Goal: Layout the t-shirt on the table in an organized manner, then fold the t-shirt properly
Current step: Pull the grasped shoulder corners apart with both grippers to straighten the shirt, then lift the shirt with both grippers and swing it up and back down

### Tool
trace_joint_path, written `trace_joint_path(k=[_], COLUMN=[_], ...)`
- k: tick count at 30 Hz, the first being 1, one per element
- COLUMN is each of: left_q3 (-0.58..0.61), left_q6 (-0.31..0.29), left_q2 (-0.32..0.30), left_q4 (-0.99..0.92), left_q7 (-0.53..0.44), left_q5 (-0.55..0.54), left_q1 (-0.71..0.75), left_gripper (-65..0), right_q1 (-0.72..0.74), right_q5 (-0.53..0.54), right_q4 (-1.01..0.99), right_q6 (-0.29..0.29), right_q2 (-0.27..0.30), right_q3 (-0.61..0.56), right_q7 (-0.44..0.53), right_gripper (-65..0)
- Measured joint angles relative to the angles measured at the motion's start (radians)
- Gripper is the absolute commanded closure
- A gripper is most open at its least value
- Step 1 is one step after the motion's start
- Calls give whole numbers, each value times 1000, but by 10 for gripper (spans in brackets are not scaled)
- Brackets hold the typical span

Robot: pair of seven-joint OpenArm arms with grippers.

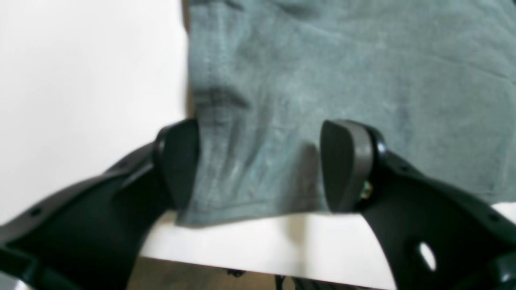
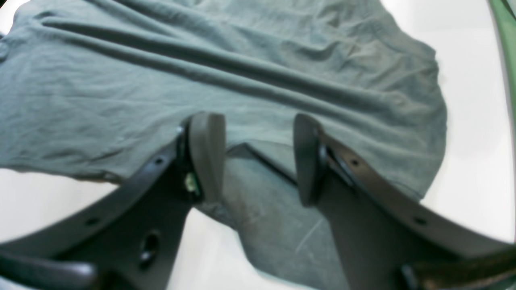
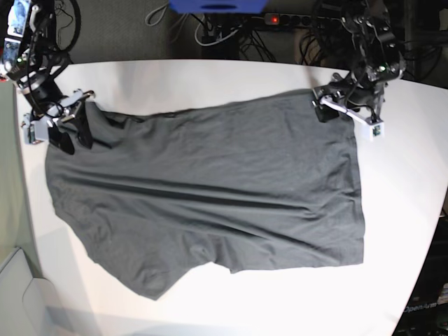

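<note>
Wrinkly charcoal cloth t-shirt (image 3: 210, 189), smooth white table (image 3: 406, 210)

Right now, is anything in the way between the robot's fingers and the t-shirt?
No, nothing visible is. The left gripper has its fingers apart right over the t-shirt corner near the table edge. The right gripper is open too, straddling a sleeve. Only cloth lies between the fingers.

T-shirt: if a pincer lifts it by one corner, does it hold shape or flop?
The t-shirt will probably flop: long creases run across it and it lies limp on the table. It looks thin, so likely light. A corner lift would probably drag and bunch the rest rather than raise it flat.
</note>
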Motion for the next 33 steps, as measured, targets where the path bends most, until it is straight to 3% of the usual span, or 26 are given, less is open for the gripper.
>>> trace_joint_path(k=[6,9,13,19,27,30,33], left_q3=[-6,-6,-5,-5,-5,-5,-5], left_q6=[5,5,4,4,4,4,3], left_q2=[-16,-32,-35,-35,-35,-35,-37], left_q4=[-30,-42,-42,-42,-42,-42,-40], left_q7=[-20,-14,-15,-14,-13,-15,-9], left_q5=[7,-4,-5,-8,-8,-8,-9], left_q1=[-3,-8,-8,-8,-8,-8,-8], left_gripper=[-79,-8,-1,-1,-1,-1,-2], right_q1=[-2,-3,-2,-3,10,67,134], right_q5=[0,-1,-21,-237,-402,-438,-474], right_q4=[0,-5,-5,-5,-7,-71,-140], right_q6=[0,0,0,1,3,10,10], right_q2=[0,2,35,24,-57,-98,-108], right_q3=[0,0,-16,-101,-109,-104,-103], right_q7=[-40,-120,-197,-235,-228,-183,-153], right_gripper=[-291,-291,-291,-291,-292,-287,-241])
